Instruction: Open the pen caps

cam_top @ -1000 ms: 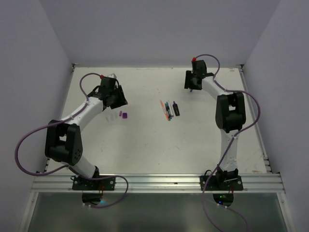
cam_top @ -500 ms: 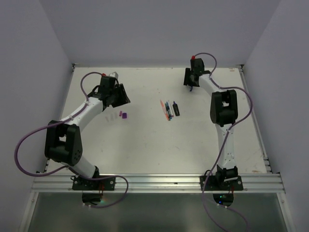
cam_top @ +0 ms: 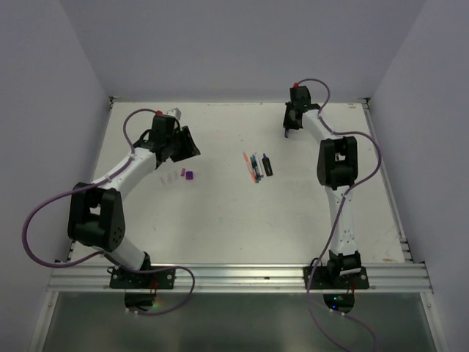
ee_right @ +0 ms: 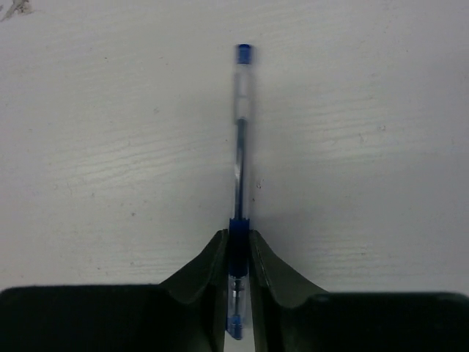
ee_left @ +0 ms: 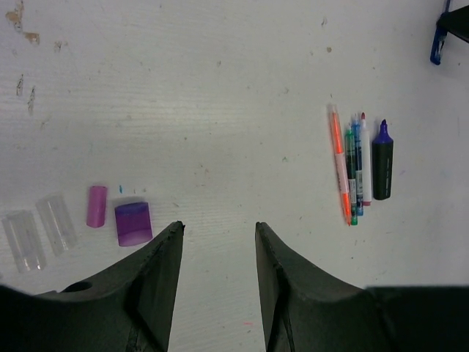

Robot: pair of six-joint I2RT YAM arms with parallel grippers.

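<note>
1. The right pincer [ee_right: 239, 238] was at the far edge of the table [cam_top: 220, 213], towards the far right corner, clamped shut on a thin blue pen [ee_right: 241, 147].
2. The pen ran straight out from between the fingers over the table, with a clear barrel and a small blue end piece [ee_right: 244, 53] at its outer tip. A blue band sat right where the fingers pinched. Whether a cap was on that pen could not be told.
3. The left pincer [ee_left: 218, 227] hung over the left half of the table, nearer the far edge, with its jaws apart and nothing between them.
4. Just to the left of that pincer in its wrist view, five loose caps lay on the table in a rough row: a stubby purple cap [ee_left: 133, 224], a slimmer pink cap [ee_left: 96, 206] beside it, and three clear caps [ee_left: 57, 223] further left.
5. Near the middle of the table lay a tight bunch of pens, side by side and roughly parallel: an orange pen [ee_left: 339, 165], a green pen [ee_left: 351, 172], another thin pen [ee_left: 362, 158] with a reddish tip, and a dark marker [ee_left: 382, 161].
6. The marker's purple tip was bare and pointed at the far edge.
7. The bunch of pens lay well apart from both pincers.
</note>
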